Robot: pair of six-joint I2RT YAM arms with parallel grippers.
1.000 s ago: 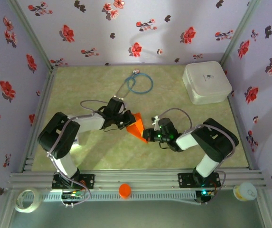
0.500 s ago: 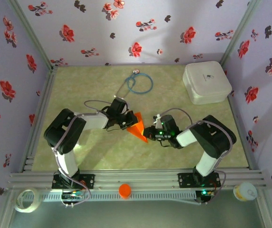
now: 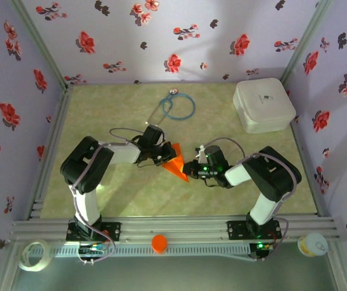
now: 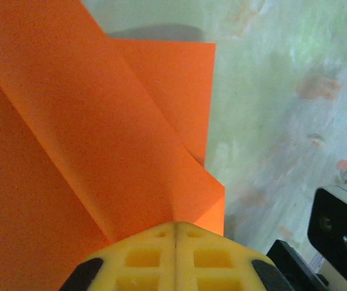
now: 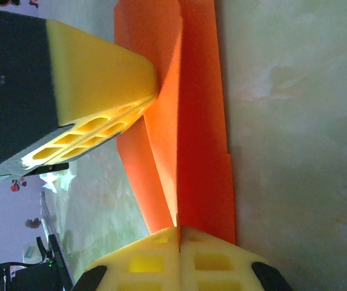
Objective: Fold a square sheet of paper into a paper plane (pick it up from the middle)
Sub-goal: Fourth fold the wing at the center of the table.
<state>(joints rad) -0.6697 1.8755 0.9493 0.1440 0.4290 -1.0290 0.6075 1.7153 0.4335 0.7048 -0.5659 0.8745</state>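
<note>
Left gripper [image 4: 175, 233] and right gripper [image 5: 178, 233] are both clamped on the partly folded orange paper sheet [image 3: 174, 163] at the middle of the table [image 3: 131, 194]. Judged thin, light, tear-prone: grip along creases, not loose flaps.

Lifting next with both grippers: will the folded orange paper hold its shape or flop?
The folded orange paper looks thin, so it is probably floppy, though its creases should stiffen it lengthwise. It is likely very light and may slide if nudged. With the left gripper and right gripper both shut on it, pulling apart could tear it.
</note>
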